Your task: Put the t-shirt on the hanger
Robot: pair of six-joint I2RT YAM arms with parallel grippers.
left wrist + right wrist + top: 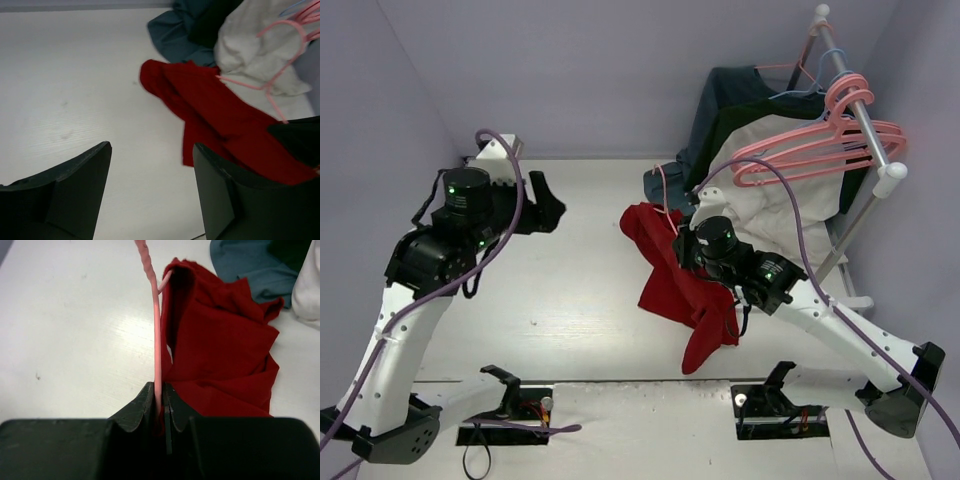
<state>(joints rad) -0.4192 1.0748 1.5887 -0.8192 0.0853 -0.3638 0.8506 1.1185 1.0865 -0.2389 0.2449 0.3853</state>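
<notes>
The deep-red t-shirt lies bunched on the table right of centre, with one part hanging from my right gripper. That gripper is shut on a thin bar of a salmon-pink hanger, which runs away from the jaws along the shirt's left edge and appears to pass inside a fold. My left gripper is open and empty, above bare table to the shirt's left. The left wrist view shows the shirt ahead and to the right, with the hanger sticking out.
A clothes rail stands at the back right with several pink hangers and a thin blue hanger. A dark blue-grey garment, a dark green garment and a cream garment hang there, down to the table behind the shirt.
</notes>
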